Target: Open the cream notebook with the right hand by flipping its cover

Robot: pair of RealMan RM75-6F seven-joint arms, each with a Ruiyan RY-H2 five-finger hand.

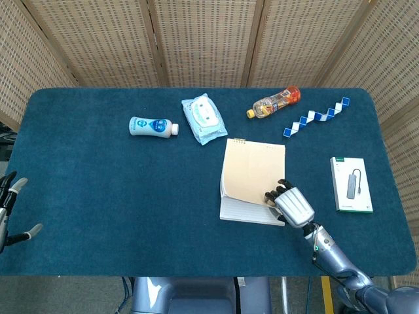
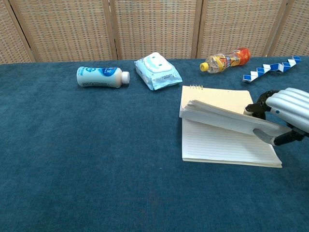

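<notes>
The tabletop (image 1: 98, 190) was deep blue; the notebook (image 1: 252, 173) cream with white lined pages; the far-right folding toy (image 1: 315, 116) blue and white.

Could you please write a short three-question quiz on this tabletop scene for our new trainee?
1. True or false: the cream notebook lies fully closed.
2. What does the right robot hand hold?
A. the white bottle
B. the notebook's lifted cover and pages
C. the boxed adapter
3. Fill in: the blue and white folding puzzle lies nearest the ____ drink bottle.

Key
1. False: lined paper is exposed under the raised stack.
2. B
3. orange

The left robot hand rests at the table edge, holding nothing.
</notes>
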